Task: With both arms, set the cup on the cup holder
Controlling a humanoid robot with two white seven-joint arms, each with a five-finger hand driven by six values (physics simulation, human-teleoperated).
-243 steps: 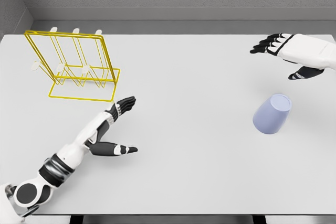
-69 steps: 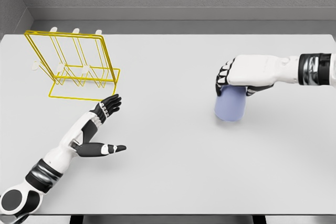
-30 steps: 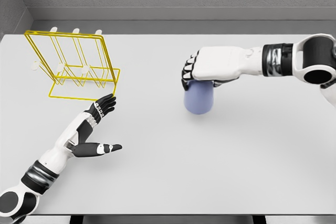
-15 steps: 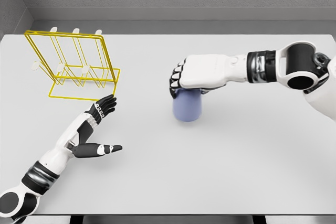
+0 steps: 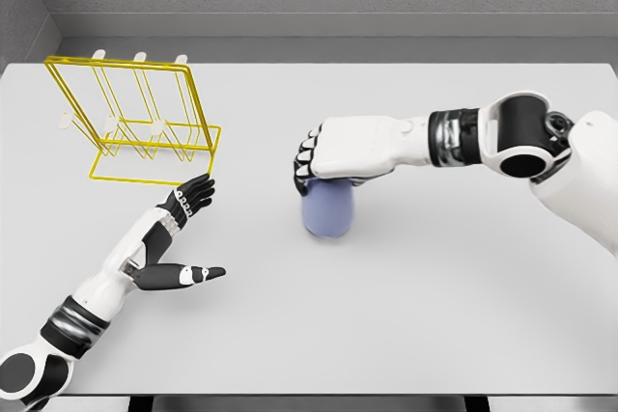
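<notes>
The right hand (image 5: 333, 153) reaches in across the white table (image 5: 435, 315), clamped down over the top of the lavender cup (image 5: 328, 209), its dark fingers (image 5: 305, 159) curled over the cup's far-left edge. The cup's upper part is covered by the palm, so its rim cannot be seen; only the rounded lower body shows, hanging near the middle of the table, and whether it touches the surface is hard to judge from here (probably just above or resting on it). The right arm's shoulder and body shell are cut off at the picture's right edge.

The left hand (image 5: 179, 233) lies low over the table at the lower left, fingers stretched out and relaxed, thumb spread to the side, holding nothing. Its fingertips (image 5: 201, 187) sit just beside the front corner of the yellow wire cup holder (image 5: 135, 123), though contact cannot be made out. The holder stands at the far left of the table, well apart from the cup, its small white-tipped pegs faint against the pale surface.
</notes>
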